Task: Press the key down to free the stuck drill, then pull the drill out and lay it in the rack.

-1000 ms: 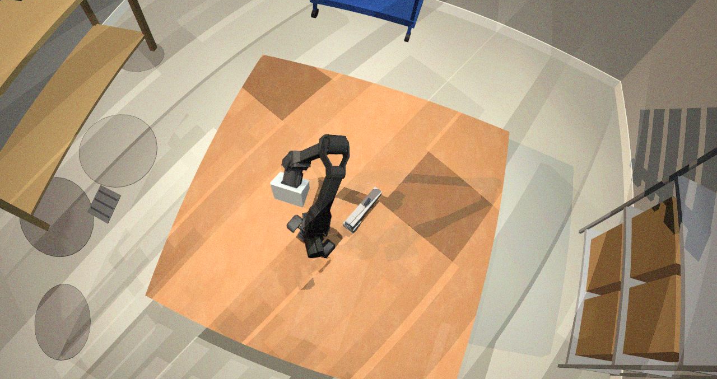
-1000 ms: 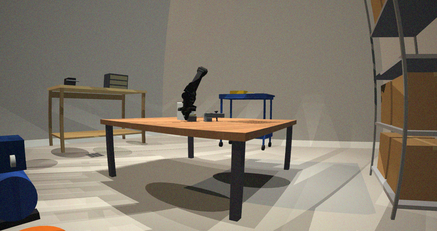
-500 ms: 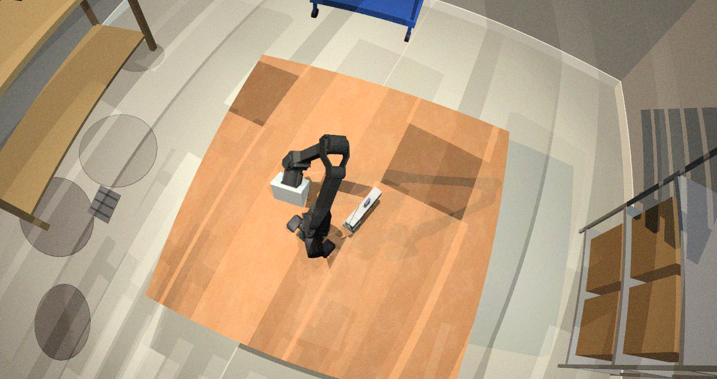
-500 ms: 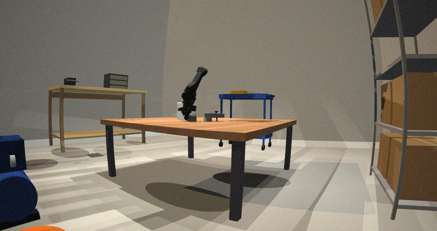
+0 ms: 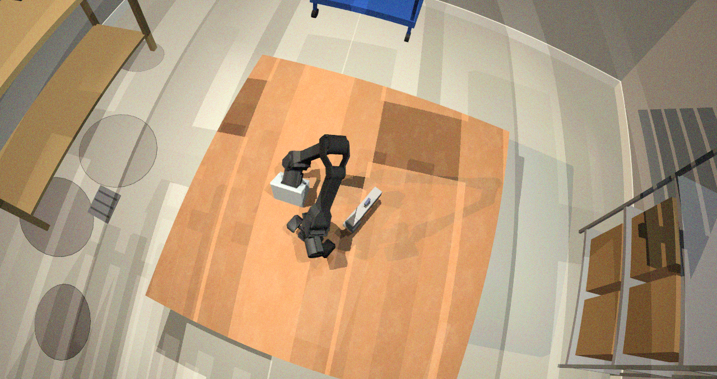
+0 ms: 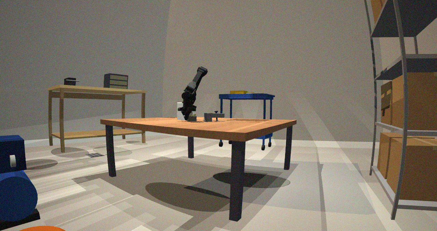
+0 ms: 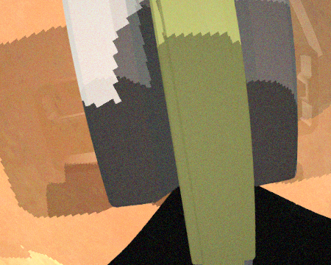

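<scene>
On the wooden table (image 5: 260, 286) (image 6: 183, 128), the gripper (image 5: 311, 235) (image 6: 187, 117) (image 7: 207, 188) points downward with its fingers clamped on a green bar (image 7: 210, 121), seen close up by the wrist view. Just beside it sits a long grey fixture (image 5: 359, 213) (image 6: 210, 116), raised on one end and carrying a small dark knob (image 5: 367, 202) (image 6: 216, 111) (which part is the key or the drill, one cannot tell; nor can the rack be named surely). A white box (image 5: 288, 192) (image 6: 179, 110) stands by the arm's foot. Well apart from the table, the shelf unit (image 6: 402, 76) holds brown cartons (image 5: 651, 321) (image 6: 415, 168) on several levels, their contents hidden. A blue cart (image 5: 361, 10) (image 6: 247, 97) bears a yellow item (image 6: 238, 92) on its top, while a dark drawer unit (image 6: 118, 81) with pale fronts rests upright on the workbench (image 5: 70, 90) (image 6: 97, 90).
</scene>
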